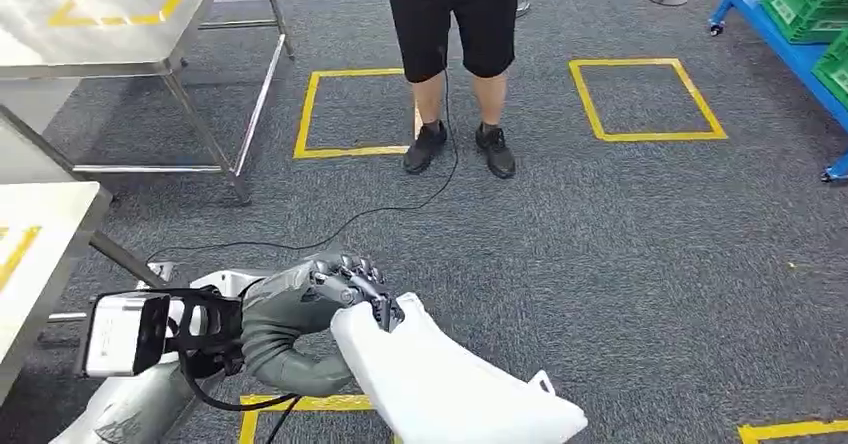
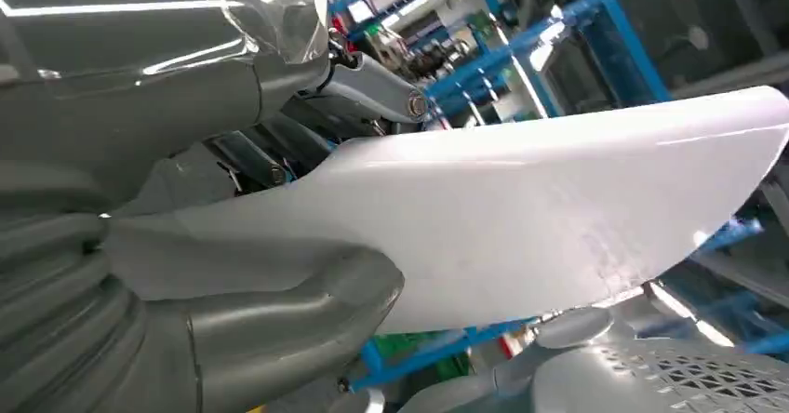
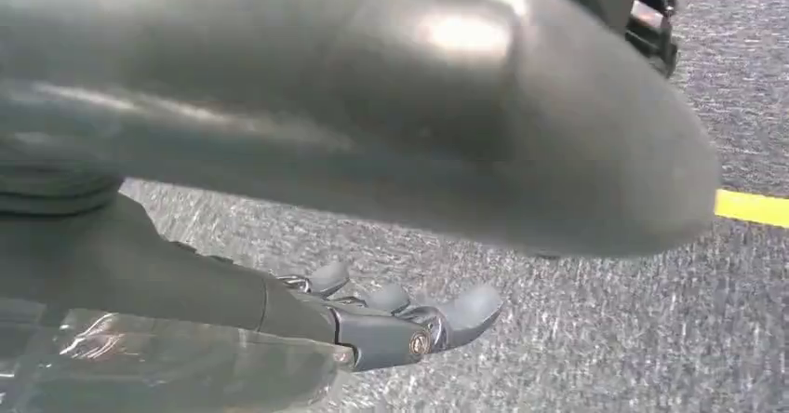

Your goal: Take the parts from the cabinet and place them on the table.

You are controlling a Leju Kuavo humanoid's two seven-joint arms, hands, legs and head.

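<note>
My left hand [image 1: 335,294] grips one end of a long white plastic part [image 1: 455,384], held low in front of me over the grey carpet. In the left wrist view the white part [image 2: 540,218] runs across the picture, with the grey thumb [image 2: 270,329] pressed under it and the darker fingers [image 2: 372,87] over its other side. My right hand [image 3: 381,320] hangs above the carpet with its fingers stretched out and nothing in them.
A steel table [image 1: 100,34] with yellow tape stands at the far left, and another table's corner [image 1: 40,234] is near on the left. A person [image 1: 450,24] stands ahead, a black cable [image 1: 380,214] trailing on the floor. Blue rack with green crates [image 1: 805,9] at far right.
</note>
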